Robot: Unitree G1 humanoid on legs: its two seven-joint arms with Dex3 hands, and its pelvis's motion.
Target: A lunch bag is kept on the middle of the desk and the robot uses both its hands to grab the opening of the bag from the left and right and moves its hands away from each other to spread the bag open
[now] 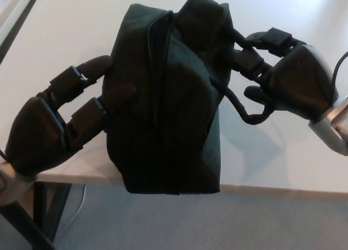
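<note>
The black bag (pixel 163 98) is being kept on the white counter (pixel 65 38), near its front edge. The bag's left side is being touched by the left hand (pixel 60 125), whose fingers (pixel 81 76) are spread and holding nothing. The bag's top right edge is being pinched by the right hand (pixel 283 76).

one lunch bag (pixel 163 108), one desk (pixel 283 152), two robot hands: left hand (pixel 41 138), right hand (pixel 296 81).

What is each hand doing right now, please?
Left hand: open, fingers spread against the black fabric lunch bag, gripping nothing.
Right hand: shut on the bag's right edge.
</note>
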